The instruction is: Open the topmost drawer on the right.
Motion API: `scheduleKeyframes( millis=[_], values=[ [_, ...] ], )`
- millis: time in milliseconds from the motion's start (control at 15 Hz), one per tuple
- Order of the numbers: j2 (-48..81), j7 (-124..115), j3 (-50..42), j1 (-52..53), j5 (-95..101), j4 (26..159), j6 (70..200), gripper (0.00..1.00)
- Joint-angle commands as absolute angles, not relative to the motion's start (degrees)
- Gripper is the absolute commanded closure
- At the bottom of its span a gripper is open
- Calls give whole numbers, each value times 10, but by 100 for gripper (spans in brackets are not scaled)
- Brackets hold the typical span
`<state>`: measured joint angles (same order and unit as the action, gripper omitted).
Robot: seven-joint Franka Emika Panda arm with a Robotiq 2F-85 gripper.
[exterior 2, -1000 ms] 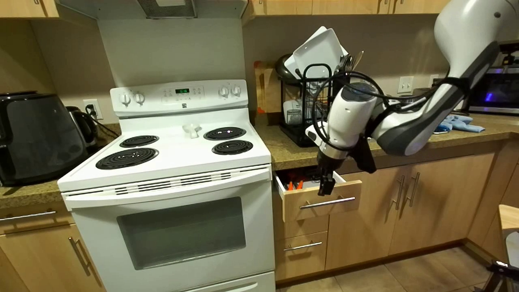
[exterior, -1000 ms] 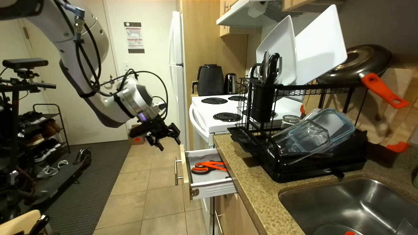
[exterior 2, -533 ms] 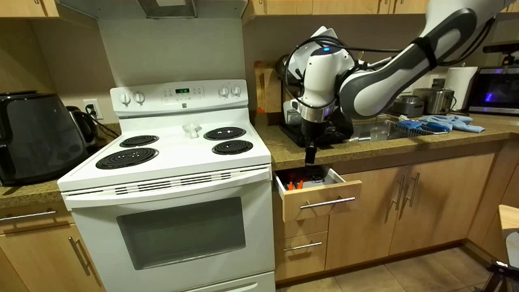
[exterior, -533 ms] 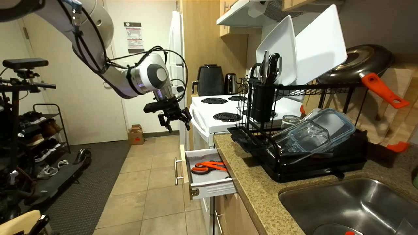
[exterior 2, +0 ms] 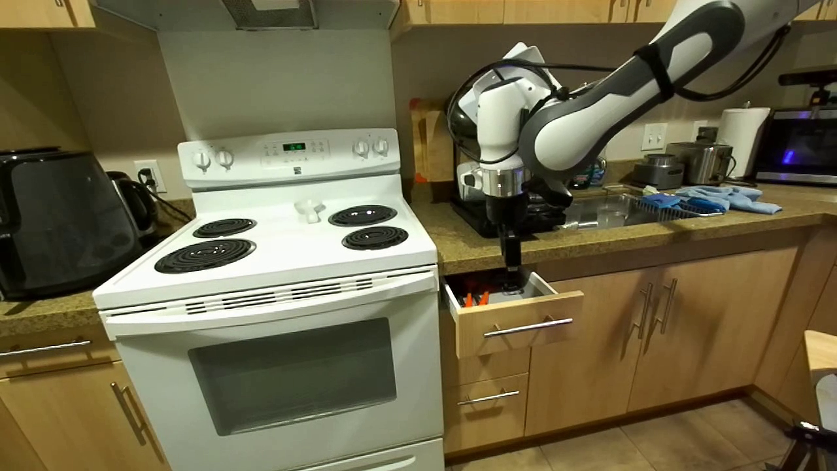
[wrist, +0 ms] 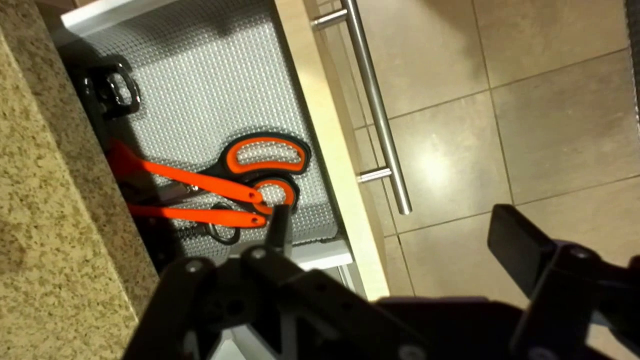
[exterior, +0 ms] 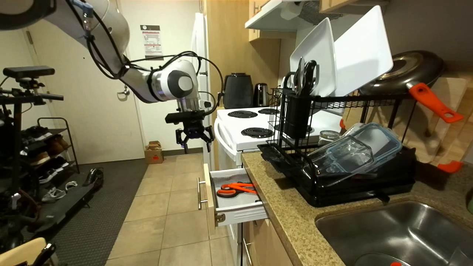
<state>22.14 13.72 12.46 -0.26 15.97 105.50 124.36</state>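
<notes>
The drawer [exterior: 210,207] beside the stove is pulled open. Its wooden front [exterior 2: 471,335] has a metal bar handle [exterior 2: 528,328], which also shows in the wrist view [wrist: 377,107]. Inside lie scissors [wrist: 265,167] with orange and black loops and orange-handled utensils [wrist: 205,184] on a grey mesh liner. My gripper [exterior: 197,149] is open and empty, points down and hangs above the drawer's front, apart from it. In the wrist view my gripper [wrist: 392,225] has one finger over the drawer's inside and the other over the floor, beyond the front.
A granite counter [exterior: 295,225] borders the drawer, with a black dish rack [exterior: 314,195] and a steel sink [exterior: 399,229]. The white stove [exterior 2: 281,366] stands beside the drawer. A lower drawer [exterior 2: 490,418] is shut beneath it.
My gripper has risen from low by the drawer front, swung nearer the stove in an exterior view, and tilted to point straight down. The drawer has stayed open and still.
</notes>
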Motion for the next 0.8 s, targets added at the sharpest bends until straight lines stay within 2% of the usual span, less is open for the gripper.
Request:
scheduleKeyframes(
  millis=[0, 733],
  values=[
    [244, 176, 83, 18, 165, 1033, 1212, 0],
    [311, 275, 54, 11, 172, 1048, 1230, 0]
  ],
)
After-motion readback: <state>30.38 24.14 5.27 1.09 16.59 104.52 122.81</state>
